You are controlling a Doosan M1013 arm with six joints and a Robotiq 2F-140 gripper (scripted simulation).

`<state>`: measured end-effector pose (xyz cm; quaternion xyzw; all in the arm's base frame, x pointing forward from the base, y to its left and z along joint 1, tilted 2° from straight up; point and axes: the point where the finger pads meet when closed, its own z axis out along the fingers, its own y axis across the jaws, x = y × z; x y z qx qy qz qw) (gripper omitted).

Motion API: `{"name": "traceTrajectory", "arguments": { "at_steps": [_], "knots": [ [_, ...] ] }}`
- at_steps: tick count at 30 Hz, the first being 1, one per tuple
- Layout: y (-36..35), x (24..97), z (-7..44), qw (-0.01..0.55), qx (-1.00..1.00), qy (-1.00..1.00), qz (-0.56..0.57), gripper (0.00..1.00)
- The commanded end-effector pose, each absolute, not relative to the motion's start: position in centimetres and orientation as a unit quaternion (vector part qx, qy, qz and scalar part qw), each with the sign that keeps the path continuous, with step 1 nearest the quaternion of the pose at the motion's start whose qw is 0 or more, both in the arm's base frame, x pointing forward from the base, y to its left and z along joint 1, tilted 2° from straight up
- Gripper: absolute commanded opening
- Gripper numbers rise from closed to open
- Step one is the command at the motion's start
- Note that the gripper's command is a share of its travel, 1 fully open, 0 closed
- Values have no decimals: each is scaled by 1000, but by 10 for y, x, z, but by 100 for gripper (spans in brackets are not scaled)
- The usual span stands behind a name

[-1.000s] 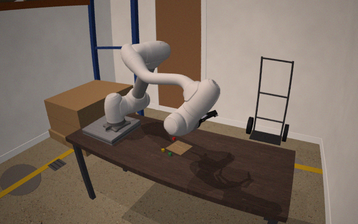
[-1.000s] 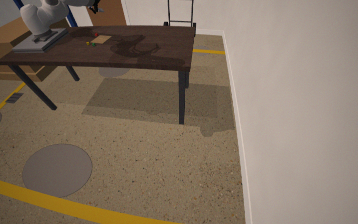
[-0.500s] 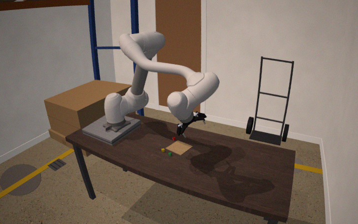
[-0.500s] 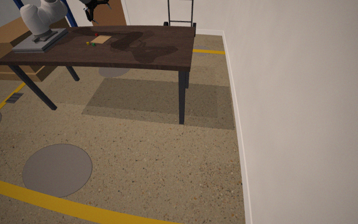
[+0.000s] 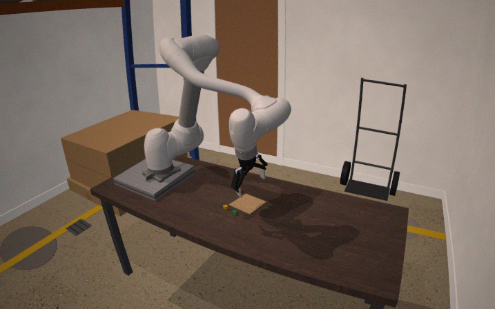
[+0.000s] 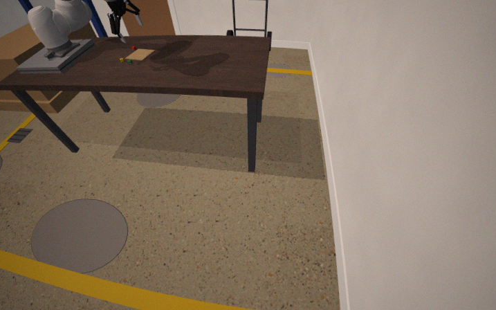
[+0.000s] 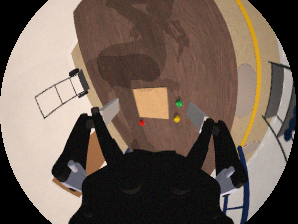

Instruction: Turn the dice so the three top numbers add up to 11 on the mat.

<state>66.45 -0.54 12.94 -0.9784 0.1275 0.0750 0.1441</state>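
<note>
A tan square mat point(image 5: 248, 204) point(image 6: 140, 54) point(image 7: 150, 100) lies flat on the dark wooden table point(image 5: 337, 234) point(image 6: 203, 79). All three dice lie on the table, off the mat. The red die point(image 5: 241, 190) point(image 6: 133, 48) point(image 7: 141, 123) is just past the mat's back corner. The yellow die point(image 5: 225, 207) point(image 6: 121, 59) point(image 7: 177, 119) and the green die point(image 5: 235, 212) point(image 6: 129, 61) point(image 7: 178, 103) lie close together beside the mat's left edge. Their top numbers are too small to read. My gripper point(image 5: 250, 183) point(image 6: 129, 28) point(image 7: 153, 106) is open and empty, pointing down, above the red die and the mat's back corner.
The arm's grey base plate point(image 5: 152, 180) point(image 6: 54, 57) sits on the table's left end. Stacked cardboard boxes point(image 5: 103, 141) stand behind it. A hand truck point(image 5: 375, 134) leans on the far wall. The table's front edge is well away from the dice.
</note>
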Motion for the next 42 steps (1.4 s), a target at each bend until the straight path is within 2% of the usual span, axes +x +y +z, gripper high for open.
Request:
{"name": "traceTrajectory", "arguments": {
  "at_steps": [1, 6, 9, 13, 35, 40, 42],
  "knots": [
    [-18, 644, 120, 91, -992, 75, 44, 100],
    [-33, 626, 115, 34, -999, 6, 15, 100],
    [-33, 626, 115, 32, -999, 4, 14, 100],
    [-43, 614, 114, -10, -999, -53, -8, 100],
    [-44, 614, 110, -18, -999, -47, -1, 100],
    [-46, 613, 69, -18, -999, -47, -1, 100],
    [-46, 613, 69, -18, -999, -47, -1, 100]
  ]
}}
